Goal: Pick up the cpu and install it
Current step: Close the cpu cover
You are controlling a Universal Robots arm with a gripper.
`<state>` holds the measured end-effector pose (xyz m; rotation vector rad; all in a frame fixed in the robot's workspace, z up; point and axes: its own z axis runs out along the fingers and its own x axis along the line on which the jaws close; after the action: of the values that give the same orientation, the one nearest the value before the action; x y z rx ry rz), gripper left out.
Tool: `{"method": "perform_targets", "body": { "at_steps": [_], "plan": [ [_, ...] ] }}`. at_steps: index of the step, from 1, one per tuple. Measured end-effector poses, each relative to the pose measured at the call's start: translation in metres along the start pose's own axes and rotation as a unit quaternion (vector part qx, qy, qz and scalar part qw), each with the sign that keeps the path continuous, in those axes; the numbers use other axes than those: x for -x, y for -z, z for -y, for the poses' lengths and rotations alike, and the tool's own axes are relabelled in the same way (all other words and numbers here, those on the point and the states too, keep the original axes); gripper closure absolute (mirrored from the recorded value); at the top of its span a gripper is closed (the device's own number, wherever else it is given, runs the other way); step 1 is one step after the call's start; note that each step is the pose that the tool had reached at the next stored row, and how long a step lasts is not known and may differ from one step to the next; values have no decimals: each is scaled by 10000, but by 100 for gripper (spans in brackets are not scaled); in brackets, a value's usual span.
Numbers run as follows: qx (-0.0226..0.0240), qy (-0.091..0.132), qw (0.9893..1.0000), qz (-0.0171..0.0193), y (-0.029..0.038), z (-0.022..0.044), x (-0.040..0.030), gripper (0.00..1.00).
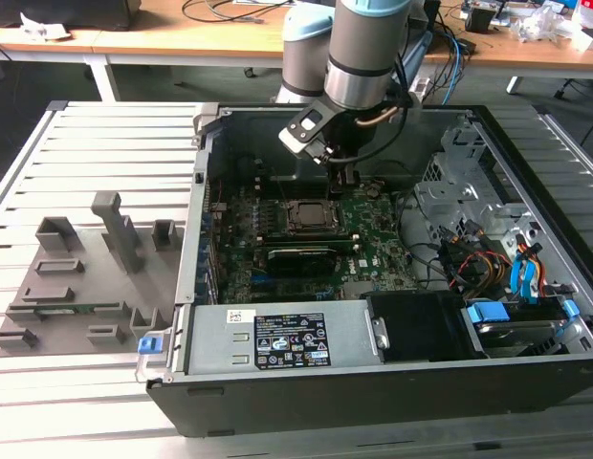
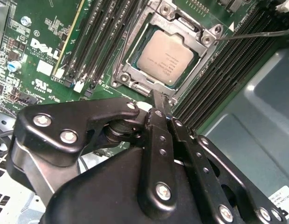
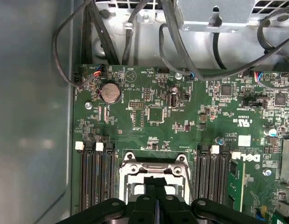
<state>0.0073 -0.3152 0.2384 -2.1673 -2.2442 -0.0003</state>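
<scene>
The cpu [image 2: 167, 57], a small square chip with a silver-grey top, lies flat inside the open socket frame [image 2: 206, 51] on the green motherboard [image 1: 373, 234]. In the exterior view the cpu [image 1: 306, 216] sits in the middle of the board. My gripper [image 1: 345, 179] hangs just above the board beside the socket. Both wrist views show its black fingers pressed together with nothing between them. In the second wrist view the gripper [image 2: 158, 100] has its tips at the socket's edge, apart from the chip. In the first wrist view the gripper [image 3: 155, 183] covers part of the socket frame [image 3: 130, 169].
The open computer case [image 1: 325, 411] surrounds the board, with a power supply [image 1: 287, 339] at its front and loose cables [image 1: 488, 268] on the exterior view's right. Memory slots [image 3: 93, 177] flank the socket. A grey slotted tray [image 1: 86, 287] lies outside the case on the exterior view's left.
</scene>
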Motion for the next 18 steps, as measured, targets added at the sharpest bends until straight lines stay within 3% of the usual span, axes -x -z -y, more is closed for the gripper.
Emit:
{"method": "perform_targets", "body": {
  "at_steps": [9, 12, 18],
  "plan": [
    [0, 0, 10000, -1, -23, 121, -4, 89],
    [0, 0, 10000, 0, -43, 188, -6, 89],
    [0, 0, 10000, 0, -61, 251, 4, 89]
  ]
}}
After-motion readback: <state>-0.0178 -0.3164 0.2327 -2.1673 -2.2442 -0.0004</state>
